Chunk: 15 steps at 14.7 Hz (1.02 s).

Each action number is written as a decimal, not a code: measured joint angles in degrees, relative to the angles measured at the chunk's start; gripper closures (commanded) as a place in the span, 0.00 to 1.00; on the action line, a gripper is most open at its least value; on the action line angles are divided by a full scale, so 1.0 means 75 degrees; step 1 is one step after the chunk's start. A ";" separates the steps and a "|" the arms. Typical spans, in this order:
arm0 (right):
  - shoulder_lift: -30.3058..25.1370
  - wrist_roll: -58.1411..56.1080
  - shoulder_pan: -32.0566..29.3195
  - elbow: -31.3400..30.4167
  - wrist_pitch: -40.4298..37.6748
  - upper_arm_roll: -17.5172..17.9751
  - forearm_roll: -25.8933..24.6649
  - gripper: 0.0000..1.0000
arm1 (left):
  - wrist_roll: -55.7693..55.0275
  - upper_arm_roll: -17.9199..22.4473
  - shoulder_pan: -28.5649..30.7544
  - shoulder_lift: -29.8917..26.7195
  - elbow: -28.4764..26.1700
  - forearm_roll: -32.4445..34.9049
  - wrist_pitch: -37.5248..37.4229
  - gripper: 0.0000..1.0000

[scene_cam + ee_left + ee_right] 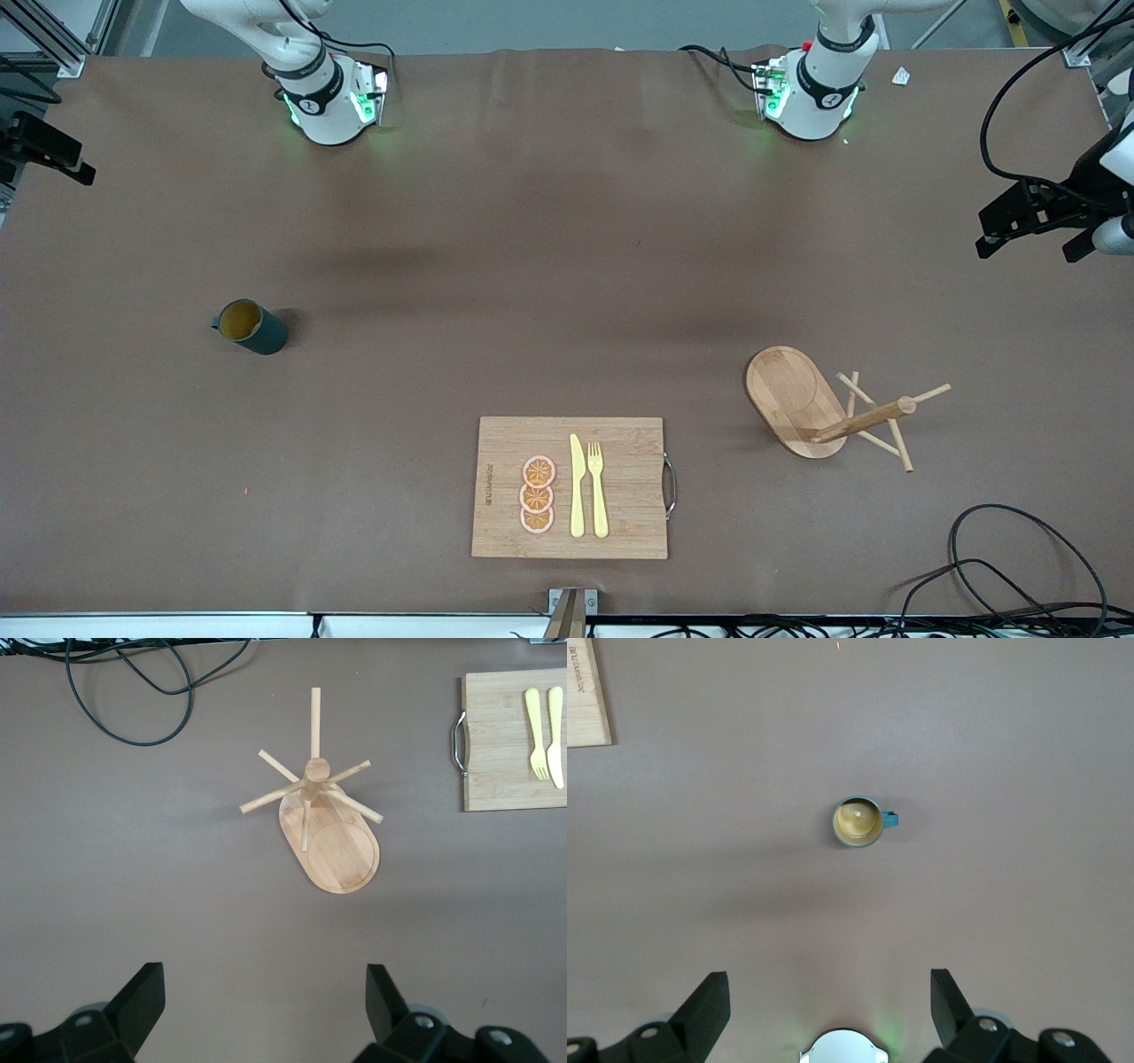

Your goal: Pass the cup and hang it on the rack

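Note:
The cup (251, 326), a dark teal mug with a tan inside, stands upright on the brown table toward the right arm's end. Its handle points away from the table's middle. In the right wrist view the cup (858, 822) lies well below my right gripper (830, 997), which hangs open and empty high over the table between its own base and the cup. The rack (793, 399), a light wooden mug tree on an oval base, stands toward the left arm's end. My left gripper (264, 992) is open and empty, high over bare table just short of the rack (330, 828).
A wooden cutting board (620, 487) with orange slices (538, 494), a yellow knife (577, 486) and a fork (598, 487) lies nearer the front camera, midway along the table. Black cables (1010, 567) loop at the corner near the rack. The right arm's base (843, 1047) shows below its gripper.

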 measured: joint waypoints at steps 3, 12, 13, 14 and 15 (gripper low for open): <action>0.0000 0.0000 0.0000 0.0000 0.0000 0.0000 0.0006 0.00 | 0.0000 -0.0001 -0.0001 0.0017 0.0000 0.0000 0.0000 0.00; 0.0000 -0.0008 0.0000 0.0000 0.0011 0.0000 0.0119 0.00 | 0.0000 -0.0008 -0.0004 0.0034 0.0000 0.0000 0.0000 0.00; 0.0000 -0.0009 0.0000 0.0000 0.0011 0.0000 0.0118 0.00 | -0.0001 -0.0008 -0.0004 0.0035 0.0000 0.0000 0.0000 0.00; 0.0000 -0.0011 0.0000 0.0000 0.0007 0.0000 0.0118 0.00 | -0.0001 -0.0009 -0.0004 0.0035 0.0000 0.0000 0.0000 0.00; 0.0000 -0.0012 0.0000 0.0002 0.0003 0.0003 0.0118 0.00 | -0.0016 -0.0010 -0.0004 0.0036 0.0000 0.0000 0.0000 0.00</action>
